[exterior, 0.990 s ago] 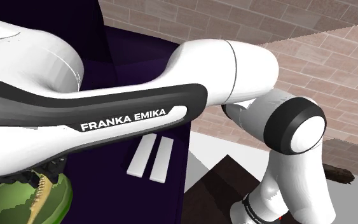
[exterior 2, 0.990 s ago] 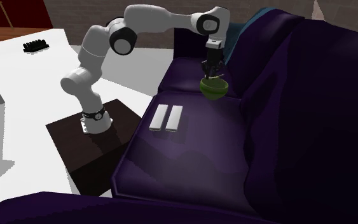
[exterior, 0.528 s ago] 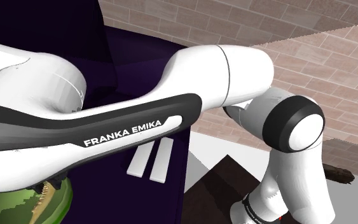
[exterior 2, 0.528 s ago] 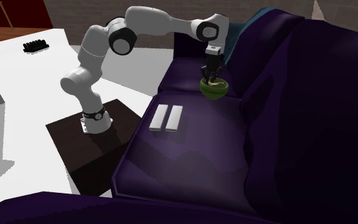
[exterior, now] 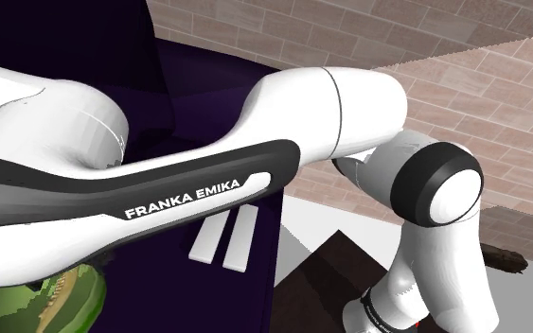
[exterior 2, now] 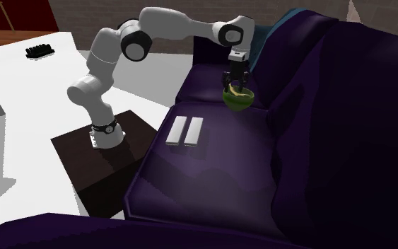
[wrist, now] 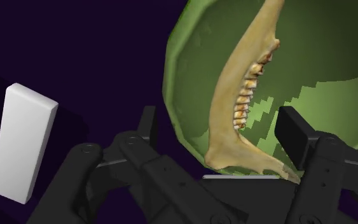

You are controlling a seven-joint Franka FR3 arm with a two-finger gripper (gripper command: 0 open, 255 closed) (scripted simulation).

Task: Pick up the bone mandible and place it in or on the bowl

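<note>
Hovering just above the green bowl (wrist: pixel 323 44) on the dark purple sofa (exterior 2: pixel 225 152), the gripper (wrist: pixel 220 121) is holding its fingers spread apart, released; the tan toothed mandible (wrist: pixel 242 83) is lying inside the bowl.

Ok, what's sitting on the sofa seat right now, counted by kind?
green bowl: 1
jawbone, lying in that bowl: 1
white blocks, side by side: 2
Total: 4
</note>
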